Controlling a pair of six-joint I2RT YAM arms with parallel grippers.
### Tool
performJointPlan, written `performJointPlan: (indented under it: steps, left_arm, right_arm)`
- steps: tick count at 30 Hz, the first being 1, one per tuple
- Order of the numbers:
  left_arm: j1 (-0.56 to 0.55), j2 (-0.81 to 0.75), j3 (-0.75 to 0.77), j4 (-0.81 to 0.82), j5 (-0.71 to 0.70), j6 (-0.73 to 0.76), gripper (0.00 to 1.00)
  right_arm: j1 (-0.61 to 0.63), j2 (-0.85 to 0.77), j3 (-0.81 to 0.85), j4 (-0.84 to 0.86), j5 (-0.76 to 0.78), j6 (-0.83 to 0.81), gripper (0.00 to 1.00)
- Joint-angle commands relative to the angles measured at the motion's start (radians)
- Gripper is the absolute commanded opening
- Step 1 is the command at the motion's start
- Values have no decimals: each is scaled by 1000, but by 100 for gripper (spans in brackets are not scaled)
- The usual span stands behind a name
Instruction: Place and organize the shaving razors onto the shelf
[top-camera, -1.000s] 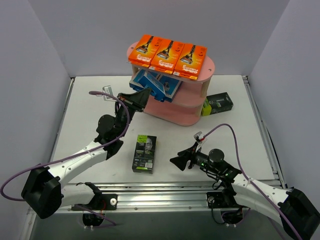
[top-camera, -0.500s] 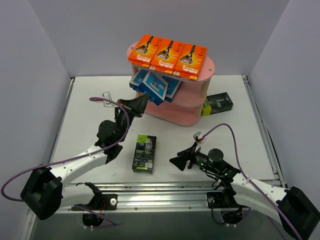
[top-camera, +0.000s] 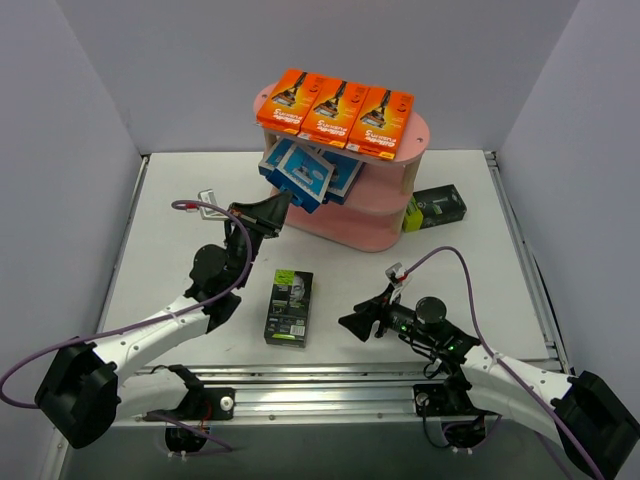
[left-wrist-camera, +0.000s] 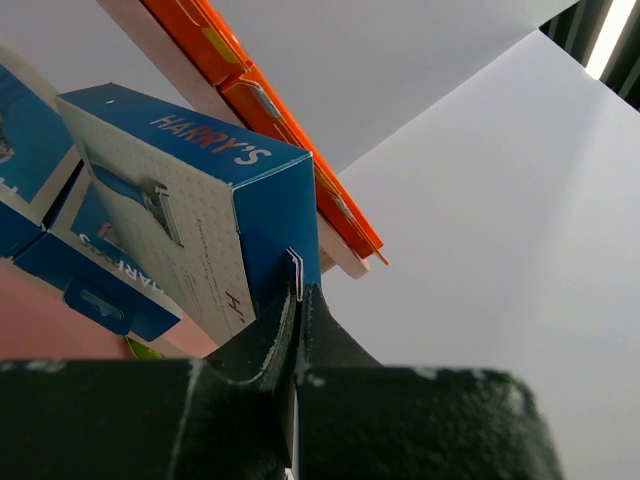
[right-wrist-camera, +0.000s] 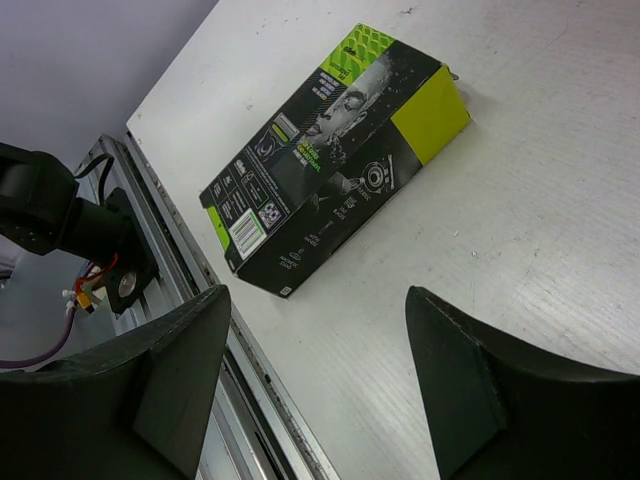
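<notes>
Looking down on a white table (top-camera: 170, 240), boxed on three sides by pale grey walls (top-camera: 90, 120). Metal rail (top-camera: 330, 382) along near edge, purple cables (top-camera: 215, 208) looping off both arms.

Finding pink shelf (top-camera: 360, 228) at far centre of table. Counting three orange packs (top-camera: 335, 110) side by side on top board. Blue packs (top-camera: 312, 172) crowded and tilted on middle tier. Spotting one black pack (top-camera: 289, 307) flat on table between the arms, well apart from shelf. Second black pack (top-camera: 435, 208) lying on table just beside shelf's right end.

Checking against a second back:
- Left gripper (top-camera: 286, 200) pulled away from middle tier, tip now just below corner of front blue pack (left-wrist-camera: 200, 220).
- Fingers pressed together, front blue pack's thin hang tab pinched between them.
- Front blue pack sitting at a slightly different angle than before.
- Right gripper (top-camera: 350, 323) same as before: spread, empty, low over table just right of nearer black pack.
- Orange packs and both black packs unmoved.

Reading "HARRY'S" in white capitals on blue side of front pack, left wrist view. Lime panels, barcode and fine print on black pack, too small to read. Print on orange packs likewise unreadable.
</notes>
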Motion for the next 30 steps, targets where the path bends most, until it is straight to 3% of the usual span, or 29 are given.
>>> performJointPlan:
  steps: [1, 30]
  left_arm:
    - [2, -27, 5, -3, -33, -26, 2]
    - [-6, 31, 11, -172, -202, -118, 2]
  right_arm:
    - [7, -4, -3, 66, -16, 0, 66]
    - [7, -3, -6, 75, -21, 3, 66]
